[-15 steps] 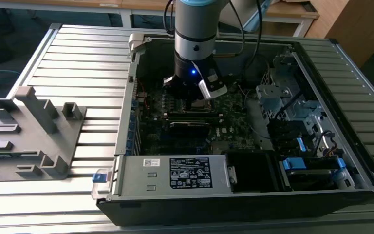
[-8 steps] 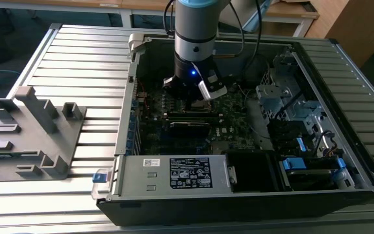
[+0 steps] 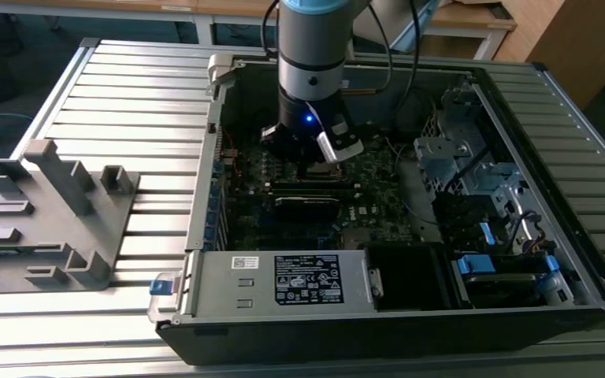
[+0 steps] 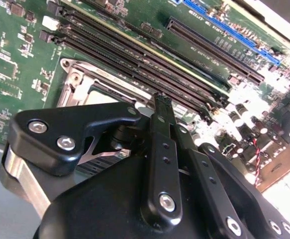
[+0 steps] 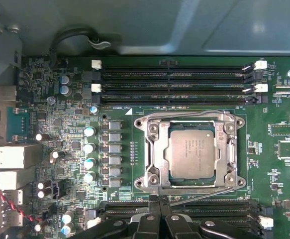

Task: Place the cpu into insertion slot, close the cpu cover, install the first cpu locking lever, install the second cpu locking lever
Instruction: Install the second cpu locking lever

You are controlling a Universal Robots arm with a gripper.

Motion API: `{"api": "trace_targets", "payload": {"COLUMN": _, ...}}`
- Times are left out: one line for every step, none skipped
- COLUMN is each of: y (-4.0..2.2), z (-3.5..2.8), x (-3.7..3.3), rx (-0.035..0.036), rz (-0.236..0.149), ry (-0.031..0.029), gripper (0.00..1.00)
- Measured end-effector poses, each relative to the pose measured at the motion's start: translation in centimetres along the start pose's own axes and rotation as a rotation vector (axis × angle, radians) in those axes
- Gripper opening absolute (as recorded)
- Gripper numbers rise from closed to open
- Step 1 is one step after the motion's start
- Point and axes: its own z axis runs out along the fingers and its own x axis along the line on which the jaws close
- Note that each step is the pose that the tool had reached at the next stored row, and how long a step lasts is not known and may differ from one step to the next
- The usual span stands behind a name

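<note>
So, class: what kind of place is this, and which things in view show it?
Probably a robotics lab or workshop bench. An open computer case lies on a ribbed metal table, a robot arm reaches in over the motherboard, and wooden desks stand behind.

Tool [image 4: 159,107] linkage hides most of cpu cover [image 4: 77,82].

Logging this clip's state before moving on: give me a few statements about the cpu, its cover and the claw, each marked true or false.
1. The cpu sits in the socket, grey top up. True.
2. The cpu cover stands raised, clear of the chip. False: in the first wrist view it lies flat, framing the chip.
3. The claw hangs just beside the socket. True.
4. The computer case has its side panel on. False: it lies open, motherboard exposed.
</note>
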Motion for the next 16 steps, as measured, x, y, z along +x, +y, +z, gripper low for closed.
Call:
{"api": "trace_targets", "payload": {"y": 0.00, "z": 0.01, "x": 0.03, "rx": 0.0001, "rz": 0.000, "ry": 0.0000, "gripper": 0.11}}
{"api": "trace_targets", "payload": {"y": 0.00, "z": 0.02, "x": 0.07, "rx": -0.0001, "rz": 0.000, "ry": -0.0001, "gripper": 0.11}}
{"api": "trace_targets", "payload": {"y": 0.00, "z": 0.05, "x": 0.16, "rx": -0.0002, "rz": 0.000, "ry": -0.0003, "gripper": 0.11}}
{"api": "trace_targets", "payload": {"y": -0.01, "z": 0.09, "x": 0.25, "rx": 0.0000, "rz": 0.000, "ry": -0.0003, "gripper": 0.11}}
{"api": "trace_targets", "payload": {"y": -0.01, "z": 0.14, "x": 0.34, "rx": 0.0001, "rz": 0.000, "ry": -0.0003, "gripper": 0.11}}
{"api": "trace_targets", "payload": {"y": -0.02, "z": 0.20, "x": 0.41, "rx": 0.0001, "rz": 0.000, "ry": -0.0004, "gripper": 0.11}}
{"api": "trace_targets", "payload": {"y": -0.02, "z": 0.25, "x": 0.44, "rx": 0.0003, "rz": 0.000, "ry": -0.0004, "gripper": 0.11}}
{"api": "trace_targets", "payload": {"y": -0.02, "z": 0.26, "x": 0.45, "rx": 0.0005, "rz": 0.000, "ry": -0.0003, "gripper": 0.11}}
{"api": "trace_targets", "payload": {"y": -0.02, "z": 0.26, "x": 0.45, "rx": 0.0006, "rz": 0.000, "ry": -0.0003, "gripper": 0.11}}
{"api": "trace_targets", "payload": {"y": -0.02, "z": 0.27, "x": 0.45, "rx": 0.0007, "rz": 0.000, "ry": -0.0003, "gripper": 0.11}}
{"api": "trace_targets", "payload": {"y": -0.02, "z": 0.27, "x": 0.46, "rx": 0.0006, "rz": 0.000, "ry": -0.0003, "gripper": 0.11}}
{"api": "trace_targets", "payload": {"y": -0.02, "z": 0.28, "x": 0.46, "rx": 0.0004, "rz": 0.000, "ry": -0.0004, "gripper": 0.11}}
{"api": "trace_targets", "payload": {"y": -0.02, "z": 0.28, "x": 0.46, "rx": 0.0004, "rz": 0.000, "ry": -0.0004, "gripper": 0.11}}
{"api": "trace_targets", "payload": {"y": -0.02, "z": 0.28, "x": 0.46, "rx": 0.0004, "rz": 0.000, "ry": -0.0005, "gripper": 0.11}}
{"api": "trace_targets", "payload": {"y": -0.02, "z": 0.28, "x": 0.46, "rx": 0.0004, "rz": 0.000, "ry": -0.0004, "gripper": 0.11}}
{"api": "trace_targets", "payload": {"y": -0.02, "z": 0.28, "x": 0.46, "rx": 0.0004, "rz": 0.000, "ry": -0.0004, "gripper": 0.11}}
